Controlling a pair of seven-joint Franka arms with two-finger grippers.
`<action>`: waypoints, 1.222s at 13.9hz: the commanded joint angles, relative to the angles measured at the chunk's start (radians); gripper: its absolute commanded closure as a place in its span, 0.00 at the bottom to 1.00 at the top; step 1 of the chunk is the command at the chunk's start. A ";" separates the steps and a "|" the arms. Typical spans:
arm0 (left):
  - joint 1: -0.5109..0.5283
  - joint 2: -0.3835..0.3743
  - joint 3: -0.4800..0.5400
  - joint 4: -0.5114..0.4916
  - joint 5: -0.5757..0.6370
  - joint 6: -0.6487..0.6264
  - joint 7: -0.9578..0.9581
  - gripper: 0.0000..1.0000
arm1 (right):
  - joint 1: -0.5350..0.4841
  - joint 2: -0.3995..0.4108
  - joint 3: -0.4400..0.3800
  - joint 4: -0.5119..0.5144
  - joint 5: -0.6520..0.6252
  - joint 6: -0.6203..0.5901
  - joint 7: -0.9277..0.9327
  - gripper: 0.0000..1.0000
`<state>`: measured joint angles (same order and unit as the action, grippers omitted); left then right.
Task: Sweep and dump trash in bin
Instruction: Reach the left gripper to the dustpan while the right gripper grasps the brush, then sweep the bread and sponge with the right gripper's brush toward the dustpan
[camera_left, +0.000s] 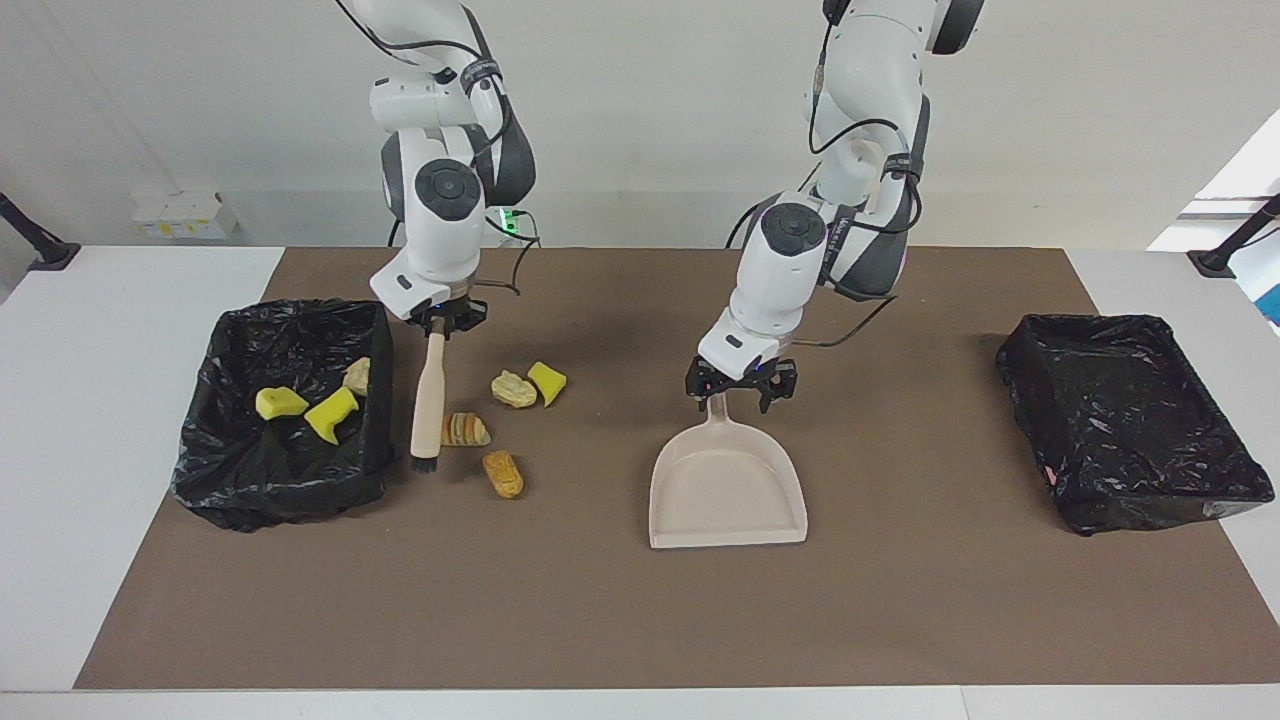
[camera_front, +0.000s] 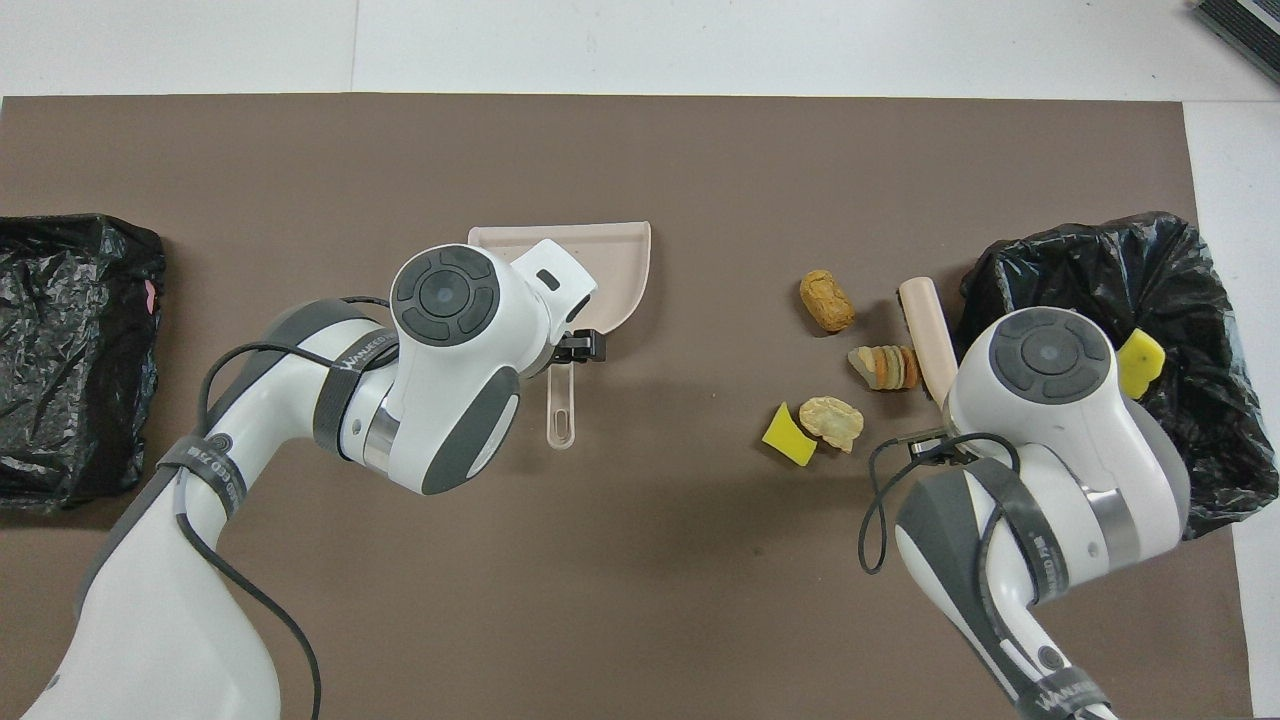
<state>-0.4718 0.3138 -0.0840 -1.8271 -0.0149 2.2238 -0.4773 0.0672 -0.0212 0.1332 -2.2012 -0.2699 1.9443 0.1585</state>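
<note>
Nearest in the facing view, the beige dustpan (camera_left: 727, 487) lies flat on the brown mat (camera_left: 640, 620) of the worktop, its mouth pointing away from the robots; the left end effector (camera_left: 741, 385) is open at its handle. At the right arm's end, the right end effector (camera_left: 447, 318) is clamped on the top of the beige brush (camera_left: 429, 400), which hangs upright with its dark bristles on the mat just beside the bin lined with a black bag (camera_left: 285, 420); three pieces of trash lie inside that bin, a yellow chunk (camera_left: 280, 402), a second yellow chunk (camera_left: 333, 414) and a tan bit (camera_left: 358, 376); four lie on the mat beside the brush, a striped pastry (camera_left: 465, 430) touching it, a brown bread roll (camera_left: 502, 473) farther from the robots, and a pale bread bit (camera_left: 513, 389) touching a yellow wedge (camera_left: 547, 383). A second black-lined bin (camera_left: 1130, 420) sits at the left arm's end, well apart.

From overhead, the left arm covers part of the dustpan (camera_front: 615, 262); the brush handle (camera_front: 927, 335) shows between the striped pastry (camera_front: 885, 367) and the bin (camera_front: 1195, 300); the bread roll (camera_front: 827, 300), pale bit (camera_front: 832, 421) and yellow wedge (camera_front: 789, 434) lie on open mat.
</note>
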 joint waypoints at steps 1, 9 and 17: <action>-0.037 -0.039 0.018 -0.066 -0.004 0.033 0.014 0.00 | -0.021 -0.019 0.019 -0.041 -0.002 0.041 -0.149 1.00; -0.050 -0.042 0.018 -0.077 -0.004 0.036 0.063 0.49 | 0.040 -0.017 0.020 -0.023 0.438 -0.007 -0.203 1.00; -0.053 -0.047 0.020 -0.055 0.010 -0.056 0.092 1.00 | -0.030 -0.016 0.014 0.112 0.340 -0.115 -0.194 1.00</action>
<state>-0.5063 0.3028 -0.0832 -1.8596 -0.0128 2.2158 -0.4101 0.0581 -0.0336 0.1402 -2.0972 0.1335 1.8205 -0.0266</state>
